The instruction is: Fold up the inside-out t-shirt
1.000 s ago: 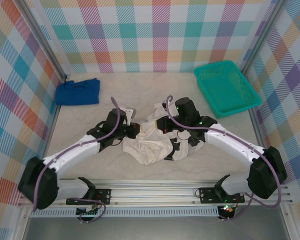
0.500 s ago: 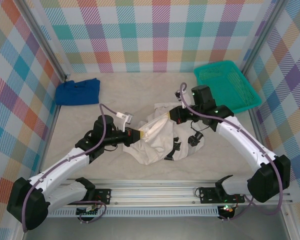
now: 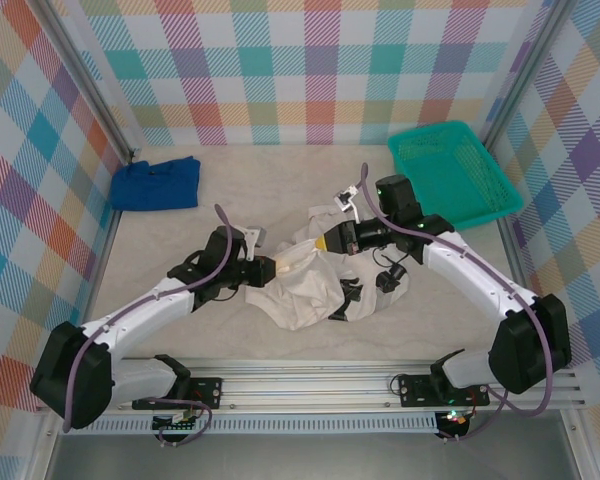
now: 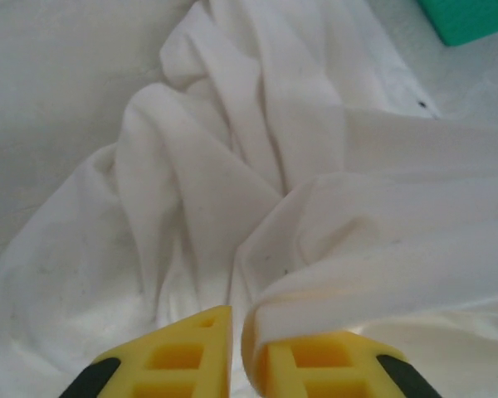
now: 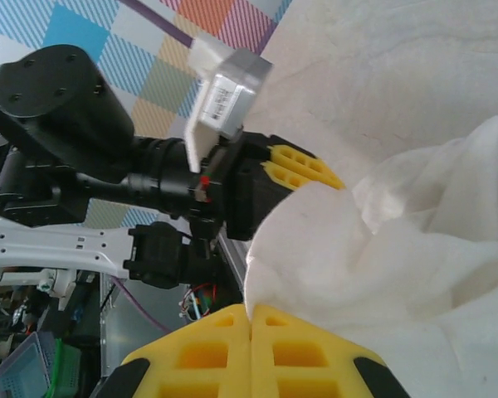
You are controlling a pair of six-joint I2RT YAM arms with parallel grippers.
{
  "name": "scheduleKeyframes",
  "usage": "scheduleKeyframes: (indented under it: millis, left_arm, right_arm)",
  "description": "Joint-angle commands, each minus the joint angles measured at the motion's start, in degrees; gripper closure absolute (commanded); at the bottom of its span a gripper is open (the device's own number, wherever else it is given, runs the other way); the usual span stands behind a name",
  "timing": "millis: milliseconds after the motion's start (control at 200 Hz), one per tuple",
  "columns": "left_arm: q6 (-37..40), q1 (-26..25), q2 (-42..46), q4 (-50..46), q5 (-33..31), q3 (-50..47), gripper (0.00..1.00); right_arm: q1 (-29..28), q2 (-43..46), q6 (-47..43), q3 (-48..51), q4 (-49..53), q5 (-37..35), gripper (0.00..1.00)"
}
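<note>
Pinching a fold of the shirt [image 3: 315, 285] with the left hand [image 3: 270, 268], yellow fingers [image 4: 178, 361] closed to a thin slit, white cloth lapping over one of them. Gripping the same shirt with the right hand [image 3: 330, 241] too, fingers pressed tight together on a raised edge of cloth that comes out from between the tips. Holding both hands close together, tips facing each other across a short span of shirt drawn up between them.

Beyond that span, lying crumpled in soft rounded folds near the middle of the table [image 3: 180, 230], between the two arms. Bunched rather than flat, with sleeves and hem impossible to tell apart. Spreading from the left hand's tips towards the near edge and rightwards, partly under the right arm.

Farther out, resting at the table's far left corner, well apart from the shirt: a blue cloth [image 3: 156, 184], loosely folded. Sitting at the far right corner, past the right arm: a green basket [image 3: 455, 175] with mesh walls, not touching the shirt. Closing in the table on three sides: checked walls [image 3: 320, 70] in pastel colours.
</note>
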State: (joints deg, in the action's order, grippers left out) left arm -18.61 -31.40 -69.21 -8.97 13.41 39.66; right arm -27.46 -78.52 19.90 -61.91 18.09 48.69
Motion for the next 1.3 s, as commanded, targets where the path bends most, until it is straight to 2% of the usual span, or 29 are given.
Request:
scheduleKeyframes:
  millis: [0, 165, 270, 310, 405, 530, 685, 880, 1010, 1190, 1295]
  left_arm:
    - [-1.5, 0.1, -1.9, -1.6, 1.4, 2.6, 0.80]
    - [-2.5, 0.2, -0.6, 1.0, 7.7, 1.2, 0.89]
    - [-3.7, 0.6, 3.6, 2.2, 7.1, -0.8, 0.89]
    - [-4.0, 0.5, 5.4, 1.9, 5.6, -1.5, 0.85]
    - [-4.5, 0.5, 9.5, 2.8, 3.7, -3.9, 0.67]
    - [-4.6, 0.3, 11.4, 6.7, 8.6, -6.5, 0.53]
    - [-3.0, -1.9, 8.6, 8.0, 10.9, -6.6, 0.51]
    - [-4.4, -2.2, 3.9, 10.4, 3.7, -5.2, 0.59]
    - [-5.6, -1.9, -0.8, 13.4, 4.0, -3.5, 0.60]
    - [-6.3, -1.8, -7.5, 18.3, 11.3, -1.2, 0.55]
    - [-7.0, -1.9, -10.0, 21.6, 16.5, -1.2, 0.57]
  right_arm:
    - [-0.8, -0.1, 2.3, 0.4, -5.6, 2.4, 1.00]
    - [-1.0, -0.5, 0.6, 0.8, -4.6, -1.0, 1.00]
    - [-1.0, -1.1, -3.0, -0.1, 0.1, -5.3, 1.00]
    - [-1.0, -1.4, -3.6, -0.4, 1.3, -6.4, 1.00]
    - [-1.0, -1.8, -3.0, -0.2, 0.5, -5.9, 1.00]
    - [-1.1, -1.8, -2.4, -0.3, 0.0, -6.2, 1.00]
    - [-1.1, -1.7, -2.2, -0.7, 0.2, -6.7, 1.00]
    - [-1.0, -0.6, -1.8, -0.5, 0.3, -6.1, 1.00]
    - [-1.0, 0.0, -1.7, -0.1, 0.4, -6.0, 1.00]
    - [-1.0, 0.4, -1.6, 0.5, 0.0, -6.0, 1.00]
    - [-1.0, 0.3, -1.8, 0.2, 0.0, -6.5, 1.00]
